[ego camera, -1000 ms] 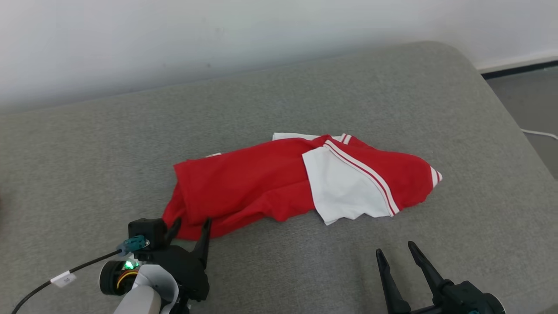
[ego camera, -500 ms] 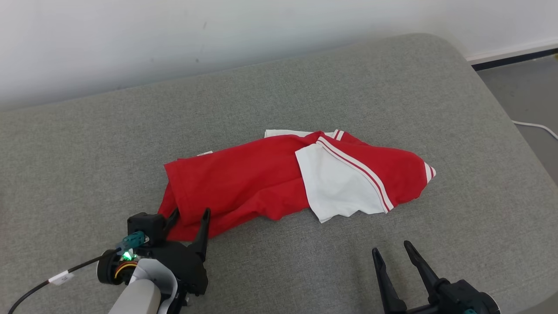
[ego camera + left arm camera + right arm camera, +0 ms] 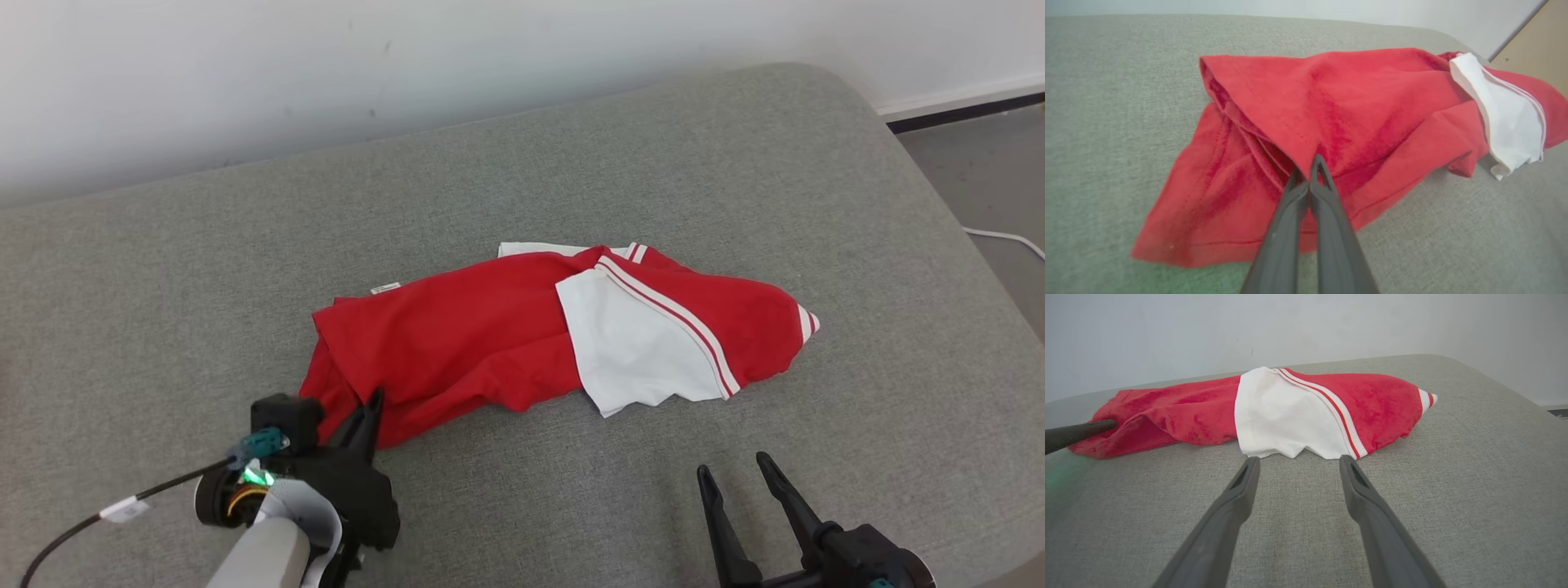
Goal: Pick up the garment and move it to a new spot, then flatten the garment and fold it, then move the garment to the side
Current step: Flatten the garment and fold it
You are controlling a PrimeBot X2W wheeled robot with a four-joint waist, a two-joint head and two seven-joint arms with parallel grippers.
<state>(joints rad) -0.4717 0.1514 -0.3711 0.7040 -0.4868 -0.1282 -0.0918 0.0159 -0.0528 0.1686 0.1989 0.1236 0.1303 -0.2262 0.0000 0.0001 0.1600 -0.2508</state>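
1. Red-and-white shirt lies crumpled mid-way across the grey cushion; left gripper has its jaws clenched on a fold at the near red corner, probably to lift it.
2. Right gripper hovers just short of the white panel, 2 fingers spread, holding nothing, likely waiting its turn.
3. Plain wall sits behind it all.

Black left pincer on white forearm, green light, tagged black cable.

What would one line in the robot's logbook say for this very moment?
stage: pick-up | left jaws: shut on garment, red edge | right jaws: open, short of it | garment: crumpled on grey cushion
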